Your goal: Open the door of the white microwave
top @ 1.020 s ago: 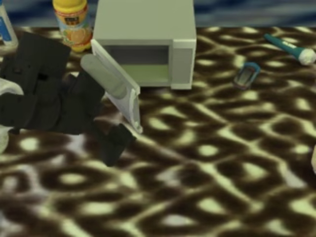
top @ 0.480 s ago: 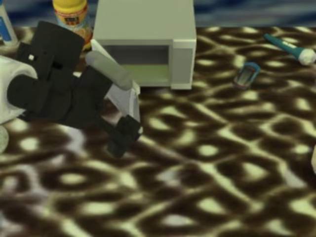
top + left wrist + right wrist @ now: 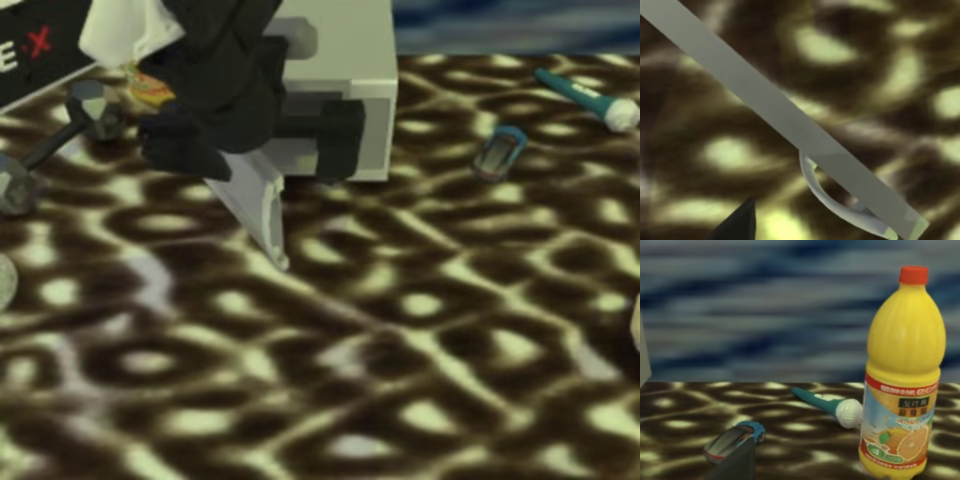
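One arm working: left arm (image 3: 215,90) looms over the white microwave (image 3: 345,45); right one isn't visible
Door: door (image 3: 255,200) swung out toward the table's left-front, edge-on below the wrist, handle (image 3: 835,202) underneath
Jaws: can't tell

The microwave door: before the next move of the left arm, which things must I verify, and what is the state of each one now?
1. Door stands swung out from the white microwave: ok.
2. Handle free of the jaws, in the left wrist view: ok.
3. Oven opening visible: not ok; the left arm covers it in the top view.
4. Blue toy car apart from the door: ok.
5. Right arm away from the door: ok; none of it shows near the door in the top view.
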Available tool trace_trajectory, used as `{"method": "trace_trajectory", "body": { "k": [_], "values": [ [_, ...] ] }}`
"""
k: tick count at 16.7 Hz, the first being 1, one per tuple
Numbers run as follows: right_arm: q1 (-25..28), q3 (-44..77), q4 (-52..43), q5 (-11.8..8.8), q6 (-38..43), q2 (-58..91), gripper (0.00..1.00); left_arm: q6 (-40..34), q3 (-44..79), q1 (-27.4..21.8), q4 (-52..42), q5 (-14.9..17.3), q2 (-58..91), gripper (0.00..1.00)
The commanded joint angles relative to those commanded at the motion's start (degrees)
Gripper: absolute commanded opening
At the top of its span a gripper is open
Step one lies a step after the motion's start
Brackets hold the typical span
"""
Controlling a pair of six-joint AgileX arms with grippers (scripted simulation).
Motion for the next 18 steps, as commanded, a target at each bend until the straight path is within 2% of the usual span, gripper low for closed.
{"method": "trace_trajectory", "body": {
  "k": [6,10,13,18],
  "values": [
    [0.0,0.0,0.0,0.0,0.0,0.0,1.0,-31.6,31.9,-4.6,-25.2,-11.2,14.0,1.0],
    [0.0,0.0,0.0,0.0,0.0,0.0,1.0,-47.5,46.5,-6.6,-38.4,-17.2,20.5,1.0],
    [0.0,0.0,0.0,0.0,0.0,0.0,1.0,-53.6,52.4,-7.4,-43.9,-19.8,23.1,1.0],
    [0.0,0.0,0.0,0.0,0.0,0.0,1.0,-54.6,53.3,-7.5,-44.9,-20.2,23.6,1.0]
  ]
}}
